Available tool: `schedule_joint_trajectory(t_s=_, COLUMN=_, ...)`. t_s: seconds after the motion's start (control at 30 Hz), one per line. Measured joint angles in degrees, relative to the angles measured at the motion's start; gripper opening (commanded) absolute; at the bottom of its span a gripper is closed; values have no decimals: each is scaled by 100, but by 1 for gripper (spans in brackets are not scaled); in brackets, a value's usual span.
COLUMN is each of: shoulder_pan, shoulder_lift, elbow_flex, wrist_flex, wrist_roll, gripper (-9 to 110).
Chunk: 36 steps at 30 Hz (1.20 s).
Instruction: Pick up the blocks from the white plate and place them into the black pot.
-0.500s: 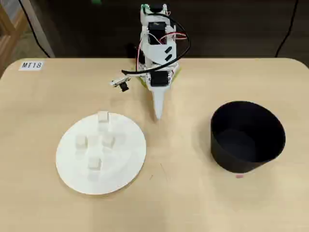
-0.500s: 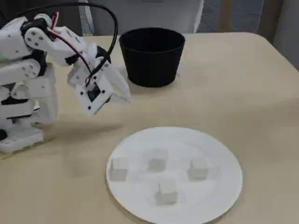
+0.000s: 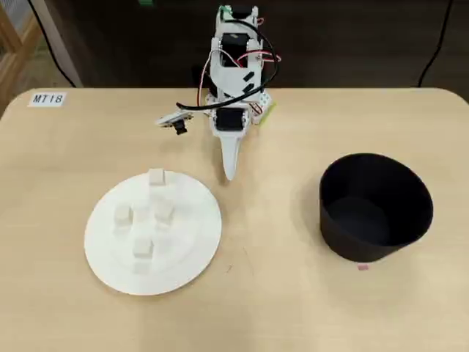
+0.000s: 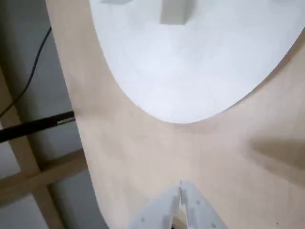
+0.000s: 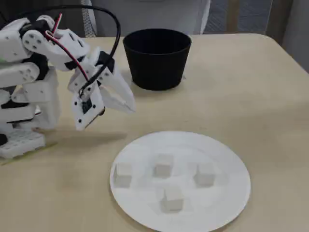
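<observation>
The white plate (image 3: 187, 253) lies left of centre in the overhead view and holds several small off-white blocks (image 3: 143, 247); one block (image 3: 156, 177) sits at the far rim. The black pot (image 3: 376, 207) stands to the right, with nothing visible in its dark inside. My gripper (image 3: 230, 173) hangs shut and empty over bare table, just off the plate's far-right edge. In the fixed view the gripper (image 5: 130, 107) is between the pot (image 5: 157, 58) and the plate (image 5: 145, 150), above the table. The wrist view shows the closed fingertips (image 4: 181, 187), with the plate (image 4: 200, 71) and one block (image 4: 174, 12) ahead.
The white arm base (image 3: 233, 66) stands at the table's far edge. A small label (image 3: 48, 98) is stuck at the far-left corner. The table's rounded edge and a wooden frame (image 4: 43, 176) beyond it show in the wrist view.
The gripper has swung slightly left toward the plate in the overhead view and tilted further down. The blocks, plate and pot have not moved.
</observation>
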Motion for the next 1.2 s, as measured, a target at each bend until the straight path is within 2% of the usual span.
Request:
schedule_joint_trajectory(t_s=0.13, shoulder_pan=0, shoulder_lift=-9, elbow_flex=-44, wrist_flex=35, wrist_roll=0, gripper=-2)
schedule_joint_trajectory(t_s=0.3, shoulder_pan=457, shoulder_lift=-545, elbow_flex=-1503, wrist_flex=562, wrist_roll=-9, gripper=-2)
schedule_joint_trajectory(t_s=0.5, shoulder_pan=1125, shoulder_lift=-3059, elbow_flex=-4113, wrist_flex=1441, wrist_roll=-624, gripper=-2)
schedule_joint_trajectory(t_s=0.7, shoulder_pan=2461, shoulder_lift=-5449, elbow_flex=-6038, wrist_flex=2329, wrist_roll=-1107, gripper=-2)
schedule_joint_trajectory(t_s=0.97, shoulder_pan=3182, shoulder_lift=-7963, elbow_flex=-7559, wrist_flex=2382, wrist_roll=-475, gripper=-2)
schedule_joint_trajectory(t_s=1.2, shoulder_pan=3366, shoulder_lift=-9773, elbow_flex=-8991, wrist_flex=2549, wrist_roll=606, gripper=-2)
